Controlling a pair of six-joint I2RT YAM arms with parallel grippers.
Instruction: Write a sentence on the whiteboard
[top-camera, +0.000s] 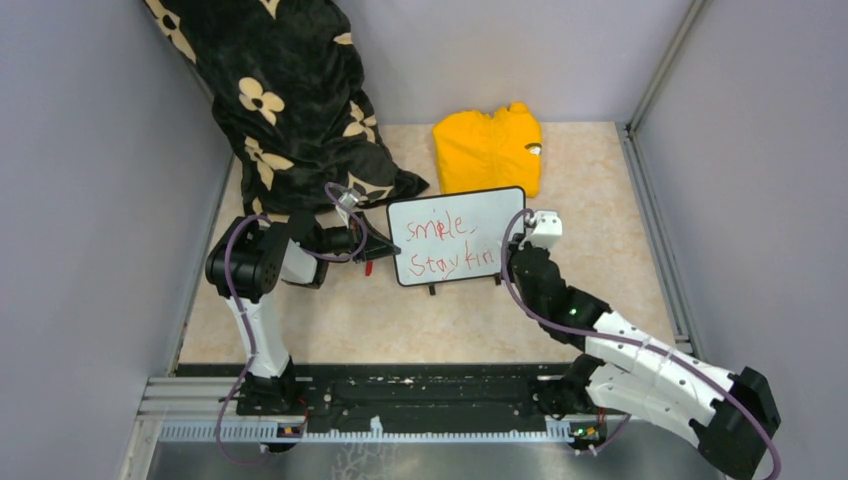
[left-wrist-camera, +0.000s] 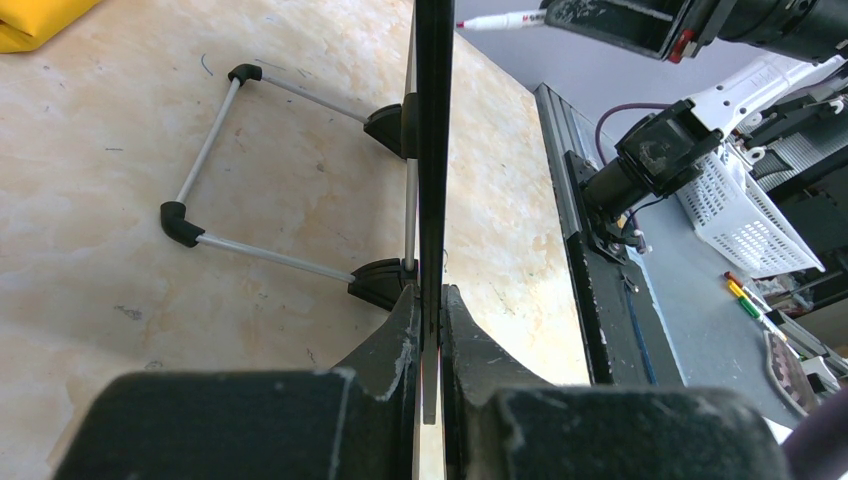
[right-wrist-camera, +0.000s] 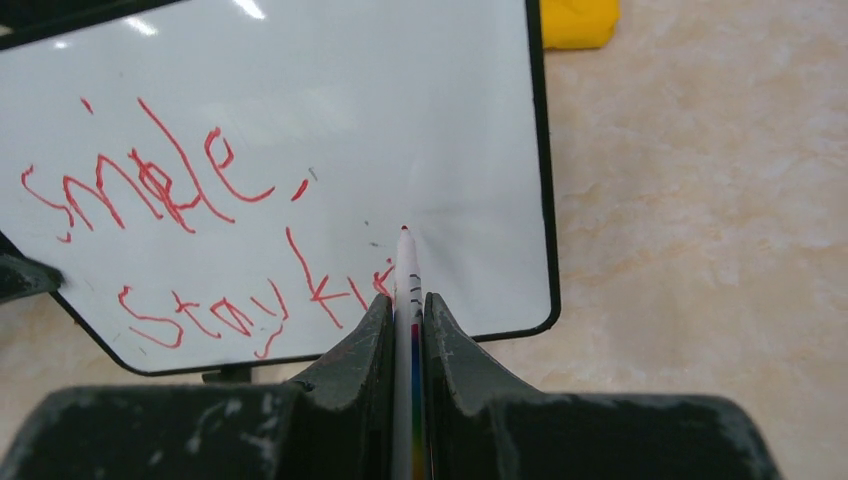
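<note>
The whiteboard (top-camera: 470, 222) stands on its wire feet in the middle of the table, tilted towards the arms. The sentence (top-camera: 447, 246) is in red, two lines reading "smile," and "stay kin". My left gripper (top-camera: 386, 250) is shut on the board's left rim; in the left wrist view the whiteboard (left-wrist-camera: 434, 150) is edge-on between the left gripper's (left-wrist-camera: 431, 310) fingers. My right gripper (right-wrist-camera: 407, 310) is shut on a slim white marker (right-wrist-camera: 406, 265). Its red tip sits at the whiteboard (right-wrist-camera: 420, 110) just right of the sentence's (right-wrist-camera: 180, 190) last letters.
A folded yellow garment (top-camera: 488, 148) lies behind the board. A black cloth with cream flowers (top-camera: 290, 100) hangs over the back left. Grey walls close in both sides. A black rail (top-camera: 420, 395) runs along the near edge. A white basket (left-wrist-camera: 740, 215) stands off the table.
</note>
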